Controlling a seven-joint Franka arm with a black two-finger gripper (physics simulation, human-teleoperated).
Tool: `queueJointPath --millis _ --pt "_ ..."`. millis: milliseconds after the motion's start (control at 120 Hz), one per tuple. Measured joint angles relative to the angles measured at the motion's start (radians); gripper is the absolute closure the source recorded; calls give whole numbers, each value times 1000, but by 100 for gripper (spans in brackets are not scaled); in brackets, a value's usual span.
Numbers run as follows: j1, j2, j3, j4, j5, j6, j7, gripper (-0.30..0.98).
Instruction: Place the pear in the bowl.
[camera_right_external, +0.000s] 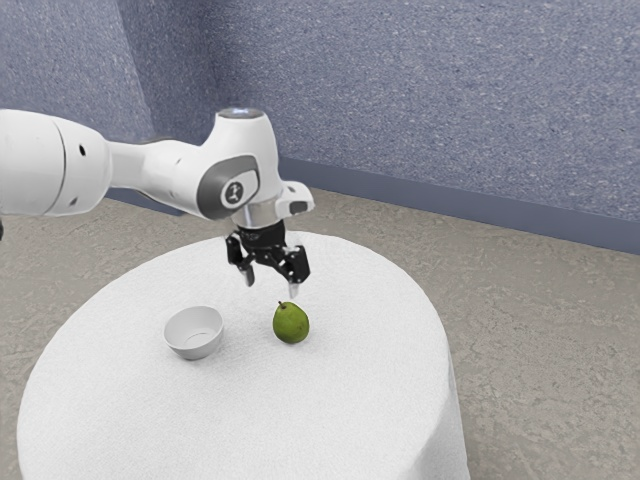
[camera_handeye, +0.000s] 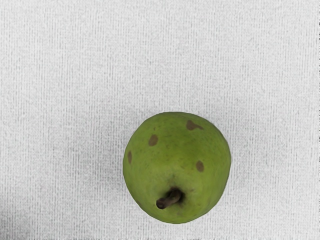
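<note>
While hovering with gripper (camera_right_external: 271, 284) parted and empty, is facing the upright pear (camera_right_external: 291, 323) below, slightly toward the exterior view's right.

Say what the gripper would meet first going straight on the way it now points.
Most likely the pear, upright on the table below the gripper, though its exact alignment is hard to judge.

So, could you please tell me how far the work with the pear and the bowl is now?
Only the approach looks mostly done: my gripper hangs open above the pear. Nothing is in its grip; the pear stands on the table, stem up, and the bowl is empty. Grasping, lifting, carrying and releasing into the bowl are left.
</note>
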Motion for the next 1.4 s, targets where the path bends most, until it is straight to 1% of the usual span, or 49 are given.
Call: queueJointPath --millis 267,500,608,733,842,1008,1100,1400 --pt "-13 104 -2 46 -5 -25 4 0" --pt "-13 152 -4 80 -10 -41 5 0" --pt "-7 198 -8 139 -11 -52 6 0" --pt "-3 226 -10 158 -20 -67 7 0" --pt "-2 237 -10 160 -41 -83 8 0" --pt "0 250 -9 167 -53 -100 9 0" --pt "1 262 -9 192 -56 -120 10 0" --pt "7 280 -7 200 -57 -149 10 0"
